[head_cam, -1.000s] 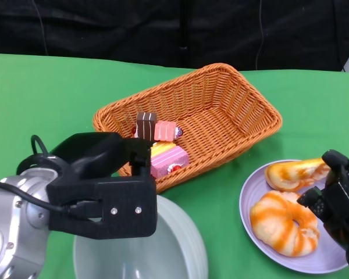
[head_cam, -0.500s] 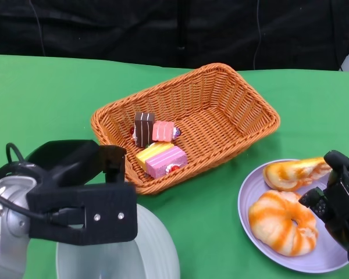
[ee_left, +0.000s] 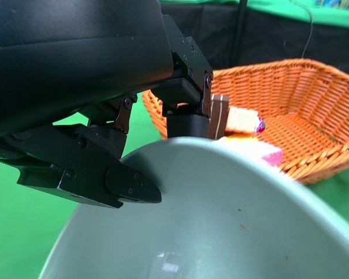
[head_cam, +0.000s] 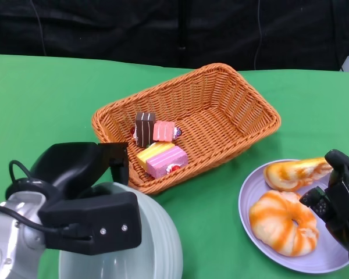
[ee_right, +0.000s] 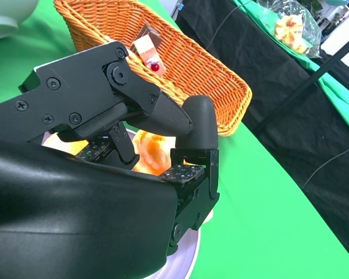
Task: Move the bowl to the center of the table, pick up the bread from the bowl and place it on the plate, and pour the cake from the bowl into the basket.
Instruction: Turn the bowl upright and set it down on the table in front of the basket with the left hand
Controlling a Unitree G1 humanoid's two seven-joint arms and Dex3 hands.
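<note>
My left hand point(head_cam: 90, 197) grips the rim of the pale green bowl point(head_cam: 154, 247) at the lower left of the head view; the bowl point(ee_left: 221, 215) looks empty inside. Several cake pieces point(head_cam: 157, 148) lie in the orange wicker basket point(head_cam: 232, 110), also seen past the bowl's rim as cake pieces point(ee_left: 241, 125) in the basket point(ee_left: 302, 110). Two orange breads point(head_cam: 282, 221) lie on the lilac plate point(head_cam: 247, 209) at the lower right. My right hand point(head_cam: 337, 200) hovers over the plate's right side with fingers point(ee_right: 145, 110) curled and nothing in them.
Green cloth covers the table point(head_cam: 41, 99), with a black backdrop behind its far edge. The basket point(ee_right: 180, 52) stands just beyond the plate. Black cables hang down the backdrop.
My left hand and the bowl drew back from the basket toward the lower left, then edged right again. The cakes, breads and right hand have not moved.
</note>
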